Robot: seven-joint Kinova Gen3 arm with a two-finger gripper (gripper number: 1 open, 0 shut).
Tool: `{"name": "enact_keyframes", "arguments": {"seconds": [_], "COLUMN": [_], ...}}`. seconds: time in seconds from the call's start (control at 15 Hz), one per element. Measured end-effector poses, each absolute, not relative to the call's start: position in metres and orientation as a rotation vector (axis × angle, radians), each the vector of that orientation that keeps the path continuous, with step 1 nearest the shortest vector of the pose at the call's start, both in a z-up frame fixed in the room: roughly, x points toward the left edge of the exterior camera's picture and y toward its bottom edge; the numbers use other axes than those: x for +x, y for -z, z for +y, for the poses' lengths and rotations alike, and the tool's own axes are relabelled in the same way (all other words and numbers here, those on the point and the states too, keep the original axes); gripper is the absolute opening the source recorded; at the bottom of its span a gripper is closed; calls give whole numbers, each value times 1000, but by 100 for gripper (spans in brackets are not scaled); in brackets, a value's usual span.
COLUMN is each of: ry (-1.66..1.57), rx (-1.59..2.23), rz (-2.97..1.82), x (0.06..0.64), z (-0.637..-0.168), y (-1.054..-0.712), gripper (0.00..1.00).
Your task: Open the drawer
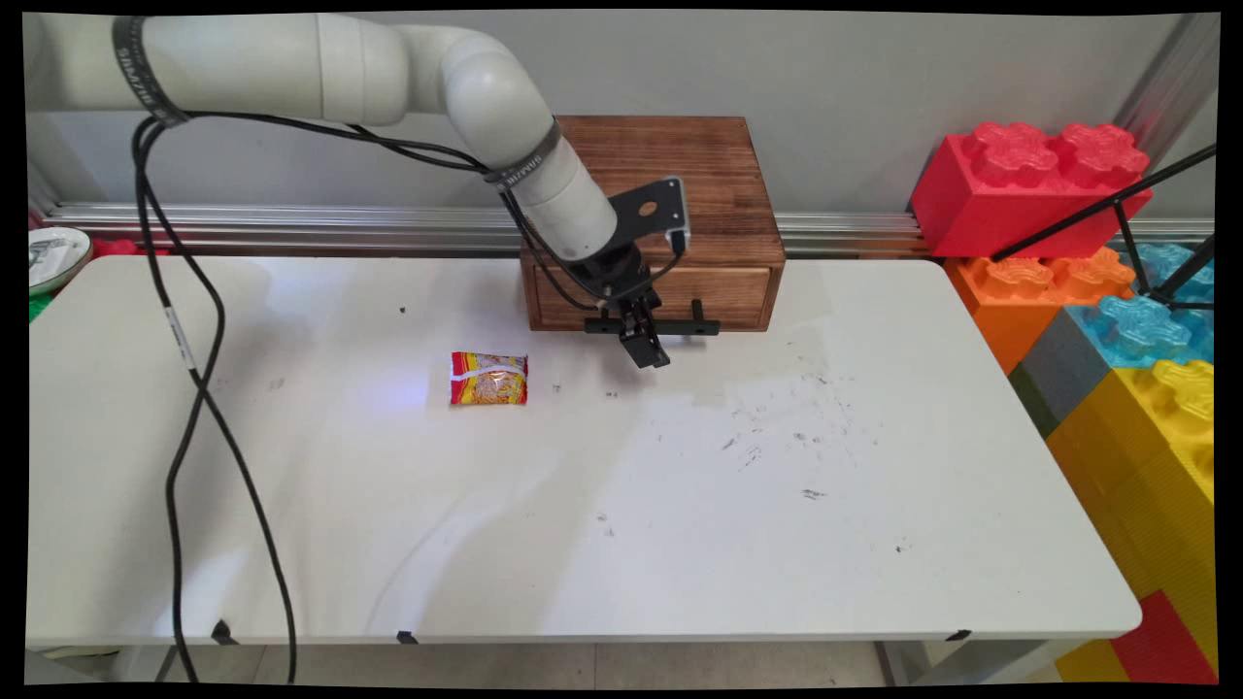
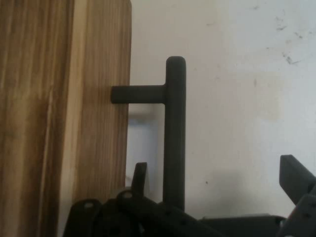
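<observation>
Reaches in from the upper left over a white worktop point(image 1: 680, 505), black cables hanging from the arm. Sets the end effector point(image 1: 646, 345) right at the front of a dark wooden drawer box point(image 1: 670, 165) standing at the worktop's far edge against the wall. Carries a black bar handle point(image 1: 653, 328) across the drawer front point(image 1: 738, 291), held off the wood on short posts.

Hand view: shows the end effector point(image 2: 217, 190) spread wide, one finger point(image 2: 139, 178) rising in the gap between the wood and the bar, the other finger point(image 2: 296, 177) standing well out on the bar's far side. Puts the handle point(image 2: 175, 133) between the two, with clear space on the outer side. Grips nothing; looks close to the bar on the inner side, though cannot tell whether touching. Shows one post joining the bar to the drawer front point(image 2: 101, 98), pale worktop point(image 2: 237, 74) beyond.

Elsewhere: a small red and yellow snack packet point(image 1: 488, 378) lying flat on the worktop, to the picture's left of the end effector and well apart from it. Scuff marks point(image 1: 777, 437) scattered over the right half of the surface. Large toy bricks point(image 1: 1039, 180) in red, orange, blue and yellow stacked off the worktop's right end. A round white object point(image 1: 53, 254) at the far left edge, partly cut off.
</observation>
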State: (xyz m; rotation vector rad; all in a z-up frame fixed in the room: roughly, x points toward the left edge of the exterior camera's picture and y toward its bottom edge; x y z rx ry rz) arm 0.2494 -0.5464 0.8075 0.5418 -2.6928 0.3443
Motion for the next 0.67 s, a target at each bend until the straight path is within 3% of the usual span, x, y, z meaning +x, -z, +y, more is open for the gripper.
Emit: {"name": "enact_keyframes", "arguments": {"seconds": [0.67], "ry": [-326], "rx": [535], "rz": [-2716], "x": [240], "z": [-553], "y": [-783], "gripper": [100]}}
